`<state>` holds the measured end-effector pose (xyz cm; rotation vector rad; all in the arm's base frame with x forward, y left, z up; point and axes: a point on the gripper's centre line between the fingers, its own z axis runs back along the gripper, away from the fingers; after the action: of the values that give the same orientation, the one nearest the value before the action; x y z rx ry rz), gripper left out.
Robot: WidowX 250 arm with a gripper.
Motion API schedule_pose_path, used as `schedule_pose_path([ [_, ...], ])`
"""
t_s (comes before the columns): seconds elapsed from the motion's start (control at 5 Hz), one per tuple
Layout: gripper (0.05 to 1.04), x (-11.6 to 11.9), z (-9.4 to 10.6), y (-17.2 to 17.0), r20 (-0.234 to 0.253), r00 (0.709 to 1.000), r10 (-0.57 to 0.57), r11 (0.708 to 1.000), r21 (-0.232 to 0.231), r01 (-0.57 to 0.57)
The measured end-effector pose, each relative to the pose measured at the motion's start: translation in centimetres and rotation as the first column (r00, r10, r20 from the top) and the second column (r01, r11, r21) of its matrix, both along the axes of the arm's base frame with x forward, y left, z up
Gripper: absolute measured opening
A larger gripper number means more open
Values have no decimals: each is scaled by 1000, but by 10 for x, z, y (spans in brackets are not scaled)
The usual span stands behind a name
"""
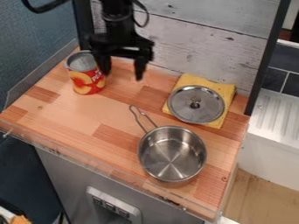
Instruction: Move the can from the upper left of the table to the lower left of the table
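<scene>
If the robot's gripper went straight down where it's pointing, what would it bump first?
The gripper would probably meet the wooden tabletop first, but one side might brush the can; depth is unclear.

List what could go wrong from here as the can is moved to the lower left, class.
The open hand has one finger close beside the can; a sideways shift might tip it.

Set down too far over, the can could catch the raised rim along the table's front.

A wide swing might snag the pot's handle, which points toward the back.
</scene>
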<state>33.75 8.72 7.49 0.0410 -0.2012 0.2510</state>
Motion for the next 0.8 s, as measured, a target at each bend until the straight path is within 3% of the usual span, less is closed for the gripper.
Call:
schedule_pose_path([
  [0.4, 1001, 24, -1, 38, -5, 988, -157, 987, 27, 157],
  [0.8, 1001, 44, -2, 63, 19, 990, -141, 989, 54, 139],
])
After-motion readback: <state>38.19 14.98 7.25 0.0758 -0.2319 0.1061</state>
